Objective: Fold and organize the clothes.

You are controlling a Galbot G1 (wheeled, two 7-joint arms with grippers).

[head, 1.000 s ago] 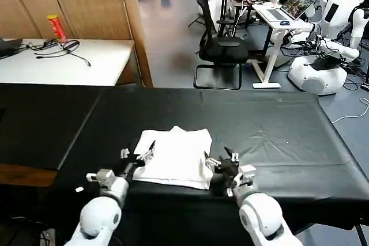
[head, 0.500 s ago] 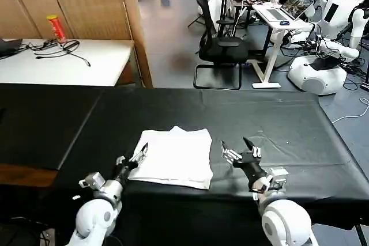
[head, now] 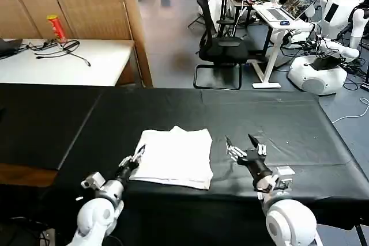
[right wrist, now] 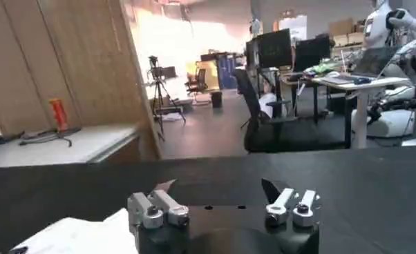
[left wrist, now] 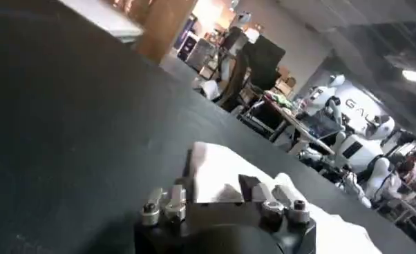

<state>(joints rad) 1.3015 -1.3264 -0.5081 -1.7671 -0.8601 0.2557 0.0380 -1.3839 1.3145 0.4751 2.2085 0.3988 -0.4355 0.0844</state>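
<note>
Folded white T-shirt (head: pixel 174 155) plain side up, no print readable, black table (head: pixel 277 119)

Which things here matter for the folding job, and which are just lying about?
For the job:
white T-shirt, folded on the black table
left gripper, at its left edge
right gripper, open, off to its right

Lying about:
red can and cables on the white desk
office chair
</note>
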